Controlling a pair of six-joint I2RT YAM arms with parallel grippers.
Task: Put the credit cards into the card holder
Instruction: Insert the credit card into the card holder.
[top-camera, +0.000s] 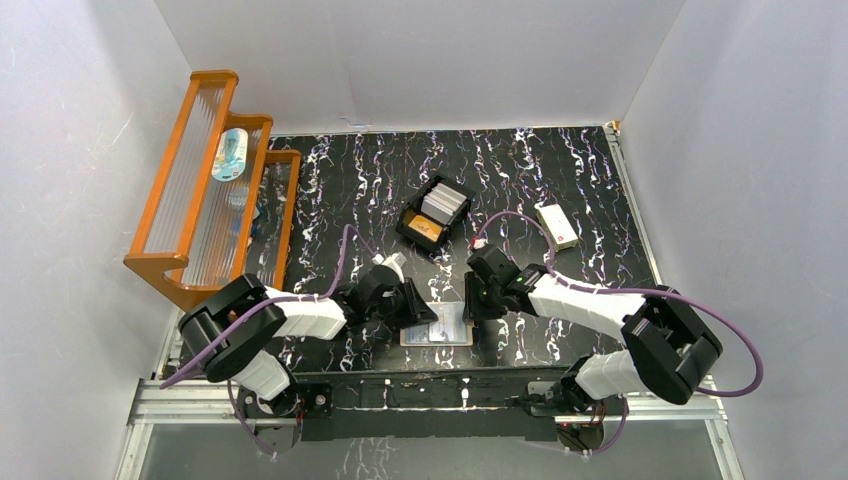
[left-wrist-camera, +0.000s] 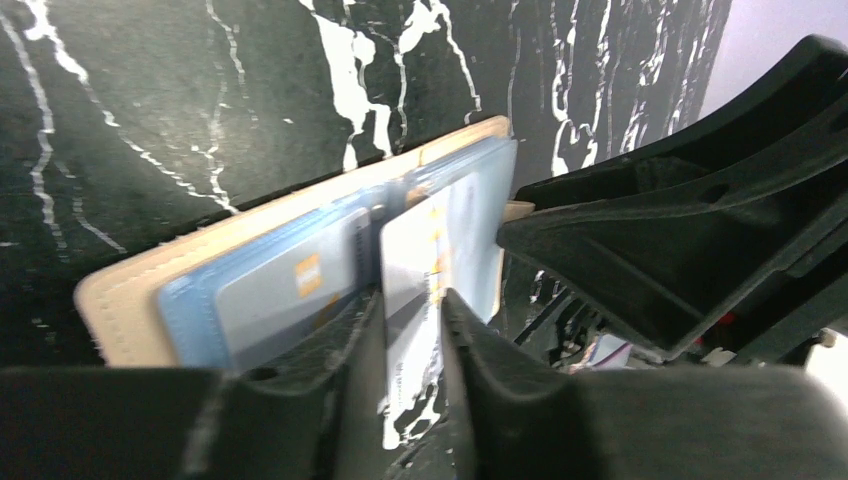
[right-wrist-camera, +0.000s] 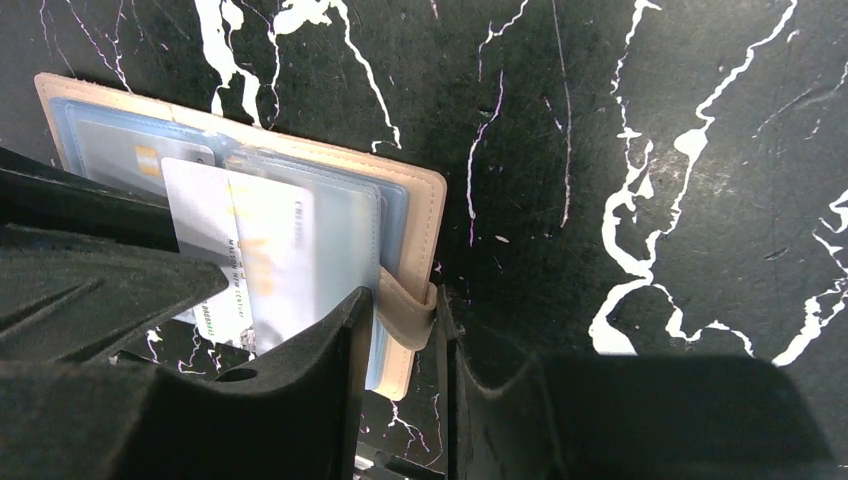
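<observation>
While left gripper (left-wrist-camera: 410, 300) and right gripper (right-wrist-camera: 405, 300) flank it, card holder (top-camera: 437, 326): open flat on table (top-camera: 560, 170).
in the way: left gripper's finger, just beside white card (left-wrist-camera: 410, 250).
right gripper: clamped on snap tab (right-wrist-camera: 402, 322).
left gripper: jaws narrow, astride white card; grip unclear.
axis: long side runs gripper to gripper; card end points at left gripper.
look: tan rim, bluish sleeves, grey card (left-wrist-camera: 265, 305) sleeved.
beyond both: black tray (top-camera: 436, 212), white box (top-camera: 556, 226).
</observation>
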